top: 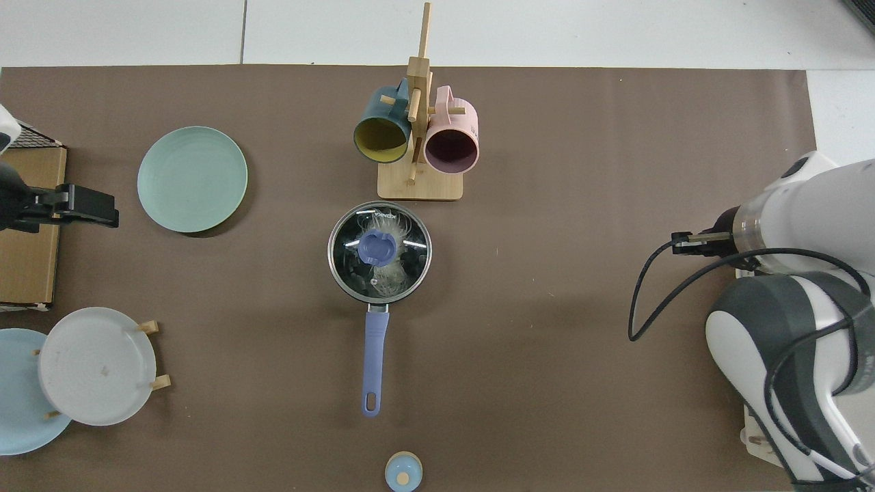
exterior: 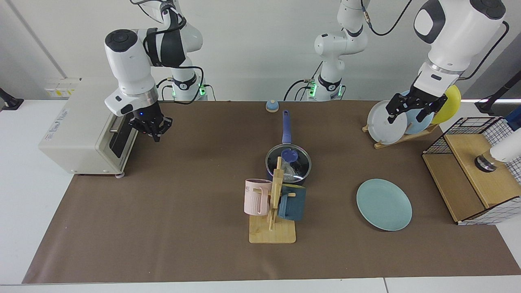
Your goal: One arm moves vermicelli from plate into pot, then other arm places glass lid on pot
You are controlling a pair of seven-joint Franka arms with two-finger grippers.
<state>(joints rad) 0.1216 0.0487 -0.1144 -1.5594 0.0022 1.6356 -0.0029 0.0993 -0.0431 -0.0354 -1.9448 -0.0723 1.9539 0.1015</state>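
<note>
Vermicelli (top: 387,277) inside pot (top: 379,253) mid-bench, under glass lid (exterior: 288,163); plate (exterior: 384,204) bare, near right. Right tool (exterior: 151,127) clenched, holding nothing, far left beside toaster oven (exterior: 91,124). Left tool (exterior: 411,106) released, far right at the rack of plates (exterior: 390,122), well apart from pot

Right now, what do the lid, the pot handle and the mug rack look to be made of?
Lid: clear glass in a shiny metal rim; the vermicelli show through it. Knob: matte blue, probably plastic. Pot handle: the same matte blue, likely plastic or silicone. Mug rack: pale unpainted wood, perhaps bamboo.
</note>
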